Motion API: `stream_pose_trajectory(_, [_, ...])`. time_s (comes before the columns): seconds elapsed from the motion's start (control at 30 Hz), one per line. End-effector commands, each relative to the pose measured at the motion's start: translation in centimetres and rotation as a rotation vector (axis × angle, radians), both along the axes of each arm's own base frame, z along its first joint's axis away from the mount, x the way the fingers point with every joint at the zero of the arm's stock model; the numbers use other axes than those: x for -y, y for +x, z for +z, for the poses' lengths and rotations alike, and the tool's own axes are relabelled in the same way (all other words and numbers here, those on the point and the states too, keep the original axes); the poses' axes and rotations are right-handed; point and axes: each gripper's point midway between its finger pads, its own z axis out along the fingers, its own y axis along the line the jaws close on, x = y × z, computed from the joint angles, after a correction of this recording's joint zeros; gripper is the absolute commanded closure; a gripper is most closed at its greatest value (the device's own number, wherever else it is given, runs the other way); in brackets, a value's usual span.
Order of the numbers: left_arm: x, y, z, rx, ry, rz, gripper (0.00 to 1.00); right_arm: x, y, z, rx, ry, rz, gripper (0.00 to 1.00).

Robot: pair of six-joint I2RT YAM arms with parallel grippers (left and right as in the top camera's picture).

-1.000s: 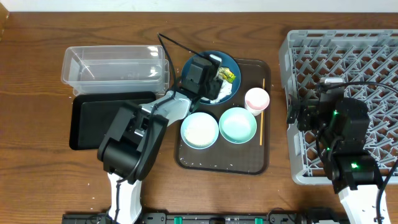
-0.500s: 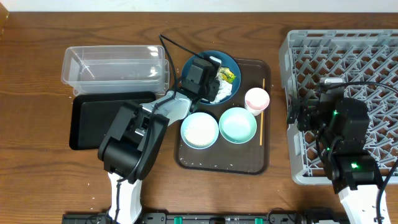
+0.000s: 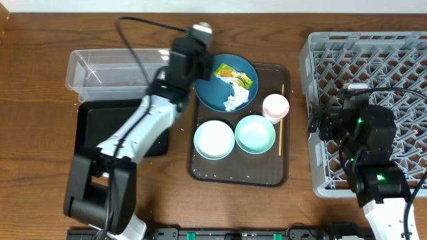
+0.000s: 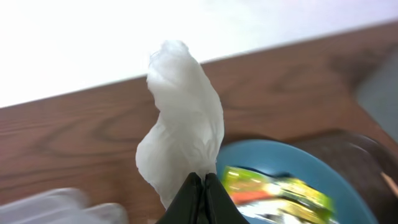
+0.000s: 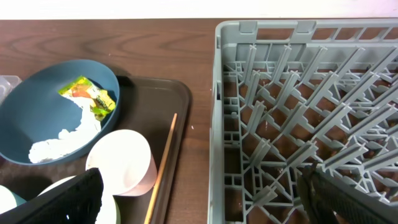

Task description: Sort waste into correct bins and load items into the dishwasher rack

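Note:
My left gripper (image 4: 204, 177) is shut on a crumpled white paper scrap (image 4: 180, 124), held up above the table between the clear tub (image 3: 113, 70) and the dark blue bowl (image 3: 212, 93). A yellow-green wrapper (image 3: 233, 73) and white scraps (image 3: 235, 100) still lie in the bowl. A white bowl, a mint bowl (image 3: 214, 140) (image 3: 255, 133), the pink-white cup (image 3: 275, 107) and the chopstick (image 3: 281, 120) are on the brown tray (image 3: 240, 175). At the left edge of the grey dishwasher rack (image 3: 373, 60), my right gripper (image 5: 205, 199) hangs open and holds nothing.
The flat black tray (image 3: 100, 127) lies in front of the clear tub, partly under my left arm. The rack fills the right side of the table. A bare strip of wood separates the brown tray from the rack.
My left gripper shut on the paper scrap in the blue bowl, then lifted it up and to the left, toward the clear tub. The right arm has not moved.

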Motion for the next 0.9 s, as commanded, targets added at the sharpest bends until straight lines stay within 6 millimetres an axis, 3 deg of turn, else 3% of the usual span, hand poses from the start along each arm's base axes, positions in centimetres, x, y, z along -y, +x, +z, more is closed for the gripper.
stream_pose_trajectory(0.0, [-4.0,1.3,0.3,-0.001,0.012,0.09,0.94,0.2,0.2,0.9,0.019,0.006,-0.018,0.01])
stream_pose_trajectory(0.2, [-9.7,1.7,-0.9,-0.051,0.025,0.199,0.92,0.2,0.2,0.9,0.019,0.006,-0.018,0.01])
stream_pose_trajectory(0.37, [-12.6,1.7,-1.4,-0.078,0.028,0.255,0.83,0.2,0.2,1.0,0.019,0.006,-0.018,0.01])
stream_pose_trajectory(0.4, [-12.7,1.6,-1.5,-0.083,0.029,0.257,0.79,0.2,0.2,0.9,0.019,0.006,-0.018,0.01])
stream_pose_trajectory(0.47, [-12.6,1.4,-1.8,-0.097,0.03,0.253,0.59,0.2,0.2,0.9,0.019,0.006,-0.018,0.01])
stream_pose_trajectory(0.6, [-10.2,0.7,-2.5,-0.138,-0.001,0.165,0.57,0.2,0.2,1.0,0.019,0.006,-0.018,0.01])
stream_pose_trajectory(0.87, [0.6,-3.6,-3.8,-0.262,-0.099,-0.184,0.57,0.2,0.2,1.0,0.019,0.006,-0.018,0.01])
